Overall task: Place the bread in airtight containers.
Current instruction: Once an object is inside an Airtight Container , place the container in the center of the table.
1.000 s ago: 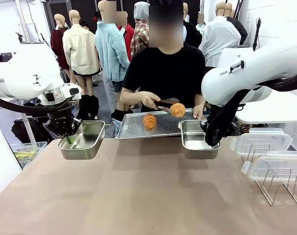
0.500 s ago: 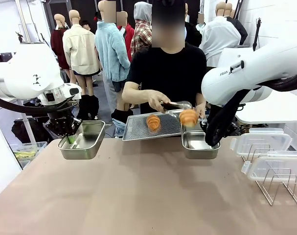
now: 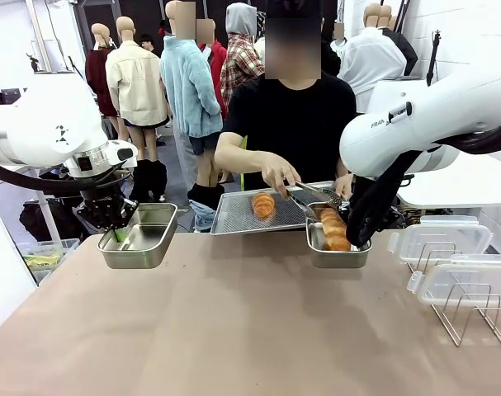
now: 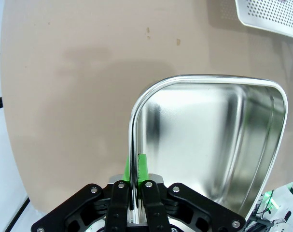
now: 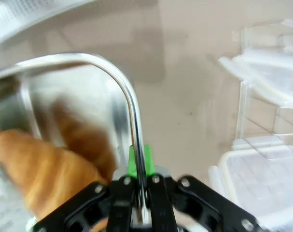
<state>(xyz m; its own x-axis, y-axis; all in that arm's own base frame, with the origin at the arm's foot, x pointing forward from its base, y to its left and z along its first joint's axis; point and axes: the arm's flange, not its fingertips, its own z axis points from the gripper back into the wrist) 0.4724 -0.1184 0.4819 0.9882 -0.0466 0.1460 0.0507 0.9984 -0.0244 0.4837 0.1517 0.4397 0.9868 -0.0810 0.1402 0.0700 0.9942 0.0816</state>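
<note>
Two steel containers are held above the table's far edge. My left gripper [image 3: 118, 233] is shut on the rim of the left container [image 3: 143, 237], whose inside is bare in the left wrist view [image 4: 199, 145], with the gripper [image 4: 134, 186] pinching its wall. My right gripper [image 3: 359, 239] is shut on the rim of the right container [image 3: 337, 256]. One croissant [image 3: 333, 229] lies in that container, still between the person's tongs [image 3: 312, 198]; the right wrist view shows it [image 5: 40, 166] beside my gripper [image 5: 139, 186]. A second croissant [image 3: 263, 205] rests on the perforated tray [image 3: 233, 216].
The person stands across the table, one hand [image 3: 279, 173] working the tongs, the other holding the tray. Two clear lids [image 3: 444, 239] lie at the right, one leaning on a wire rack [image 3: 469, 313]. Open tabletop [image 3: 233, 330] lies in front.
The person carried one croissant with the tongs from above the tray down into the right container. The tray shifted slightly right. Both arms stayed still.
</note>
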